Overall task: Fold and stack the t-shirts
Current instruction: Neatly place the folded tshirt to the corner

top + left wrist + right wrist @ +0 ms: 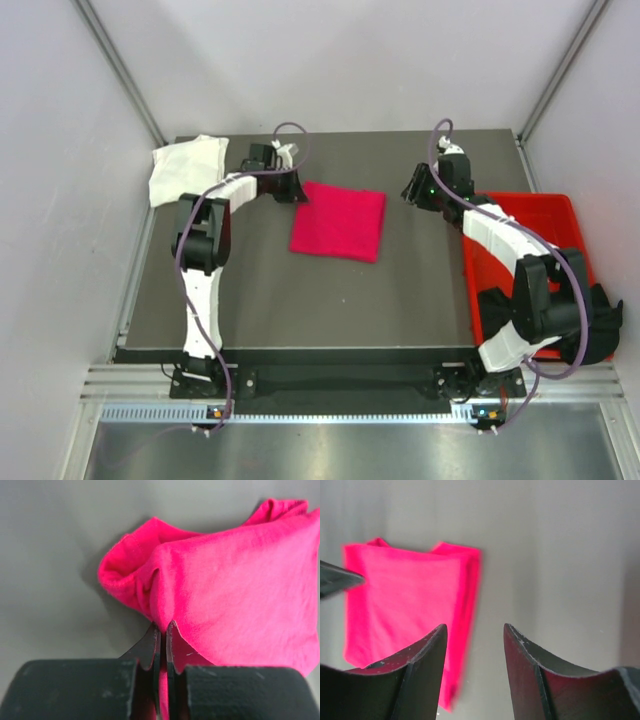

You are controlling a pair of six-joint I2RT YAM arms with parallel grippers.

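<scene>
Magenta t-shirt (338,222), top view: folded to a rough rectangle, it lies flat near the middle of the table (400,300), between the two arms. The left gripper (297,190) meets its far left corner; the right gripper (415,190) hangs off its far right side, apart from the cloth. A white t-shirt (185,165) sits bundled at the table's far left corner, and a red bin (545,215) stands at the right edge. The fabric is judged light, limp and not fragile. Its layers will drape and slide apart, so a hold should pinch every layer at a corner or folded edge.

Left wrist view: the left gripper (162,630) is clenched on the magenta t-shirt (240,590), with a thin ridge of cloth caught between the closed jaws at the nearest corner. The cloth puckers at the pinch and a hemmed flap bulges loose to the left; whether all layers are caught cannot be told.

Right wrist view: the right gripper (475,630) stands released, jaws parted and holding nothing. The magenta t-shirt (405,600) lies ahead and to the left, with none of it between the jaws
</scene>
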